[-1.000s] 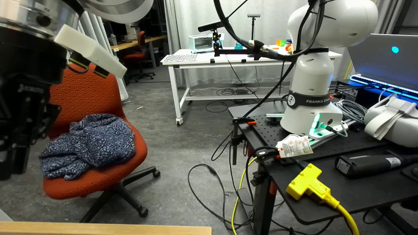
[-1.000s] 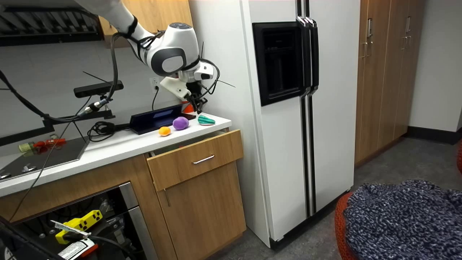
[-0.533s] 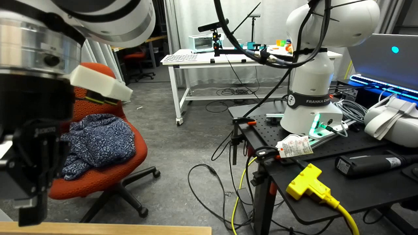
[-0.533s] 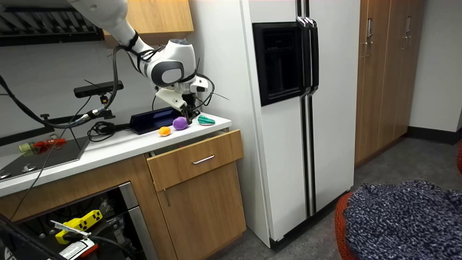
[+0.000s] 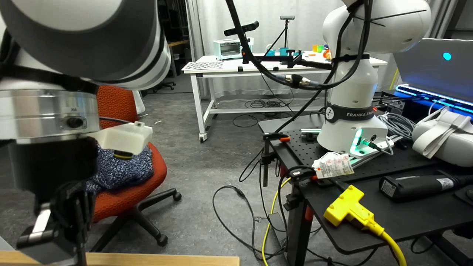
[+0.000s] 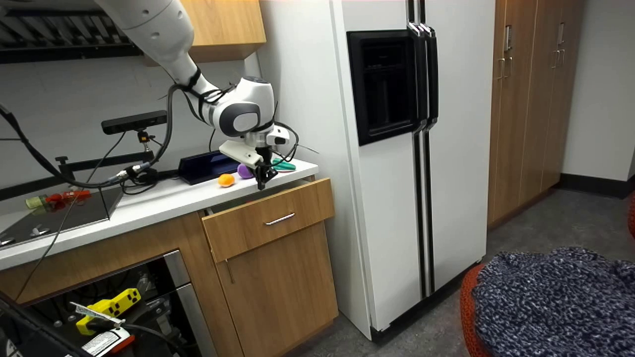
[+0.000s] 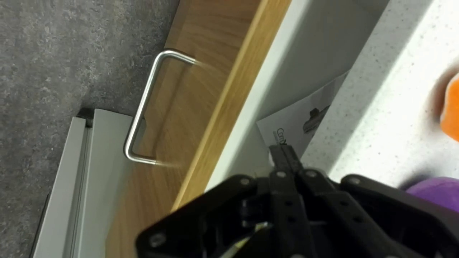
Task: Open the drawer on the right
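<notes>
The drawer (image 6: pixel 268 218) has a wood front with a metal bar handle (image 6: pixel 280 219) and stands partly open under the counter. In the wrist view its light wood rim (image 7: pixel 233 89) and white inside show, with a printed white sheet (image 7: pixel 287 122) inside. The handle (image 7: pixel 141 107) is left of the rim there. My gripper (image 7: pixel 285 147) is shut with its fingertips together and nothing visible between them. It points down over the gap between drawer front and counter edge. In an exterior view the gripper (image 6: pixel 261 184) is just above the opening, apart from the handle.
On the white counter (image 6: pixel 168 198) are an orange fruit (image 6: pixel 226 180), a purple ball-like object (image 6: pixel 244 171) and a green striped object (image 6: pixel 285 165). A dark screen (image 6: pixel 203 168) stands behind. A white refrigerator (image 6: pixel 317 99) borders the drawer. A red chair (image 5: pixel 122 201) stands nearby.
My arm has come down and forward from above the counter to over the drawer's opening. The drawer has not moved.
</notes>
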